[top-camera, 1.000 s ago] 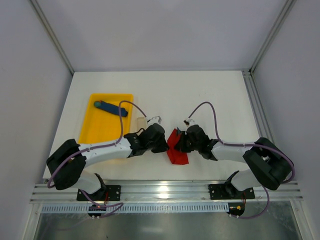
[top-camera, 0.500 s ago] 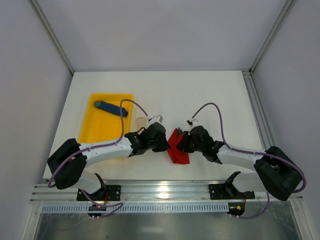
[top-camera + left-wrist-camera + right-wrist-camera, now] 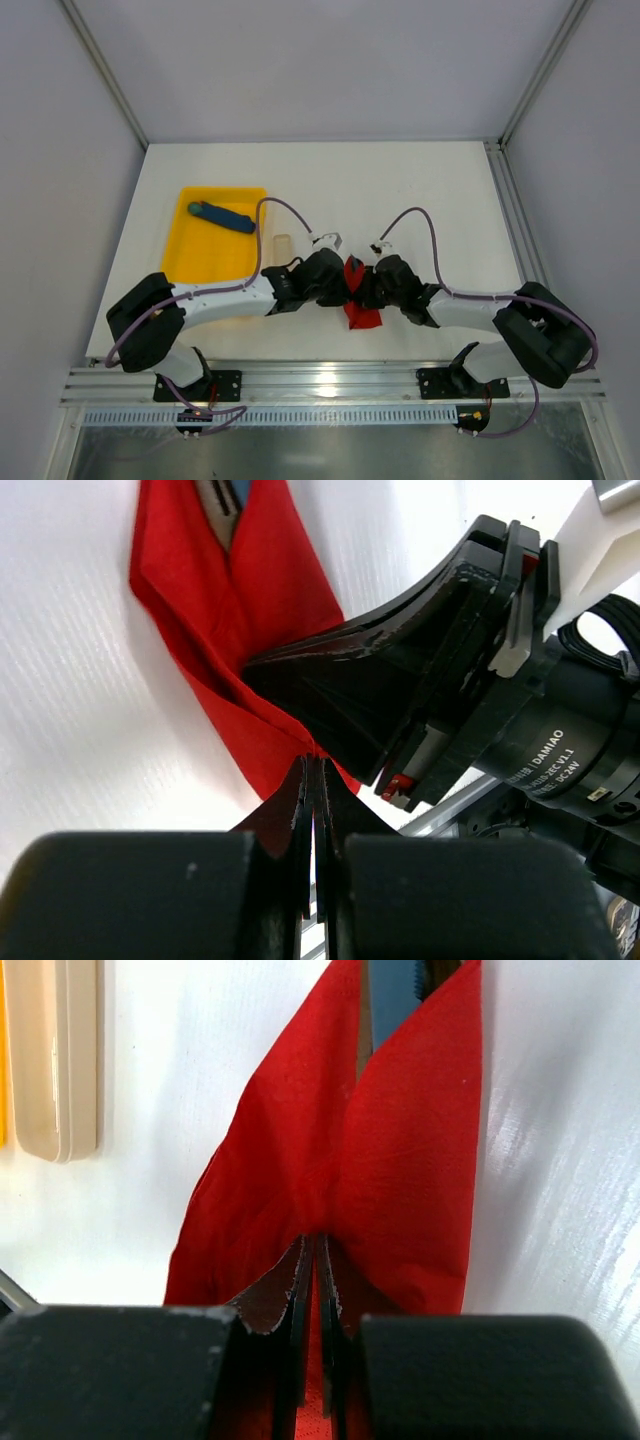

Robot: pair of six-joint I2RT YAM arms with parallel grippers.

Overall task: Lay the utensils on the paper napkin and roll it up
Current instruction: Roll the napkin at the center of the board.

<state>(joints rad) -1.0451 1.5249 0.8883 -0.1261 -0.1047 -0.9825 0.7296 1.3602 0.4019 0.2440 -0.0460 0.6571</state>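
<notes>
The left pincer (image 3: pixel 312 770) and the right pincer (image 3: pixel 315 1245) are both pinching shut on the paper napkin (image 3: pixel 400 1160), which is lying mid-tabletop (image 3: pixel 400 190), already folding over the utensils (image 3: pixel 218 510), so the rolling seems to be only beginning.

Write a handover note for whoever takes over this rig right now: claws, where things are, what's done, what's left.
Left claw: shut, pinching an edge of the paper napkin.
Right claw: shut on the same napkin from the opposite side.
Napkin: folded into a loose wedge, not a tight roll. A slim piece shows inside the fold.
One empty beige container lies outside the napkin, beside the yellow tray.
Done: napkin partly folded over at least one piece.
Left: finish the roll.
</notes>
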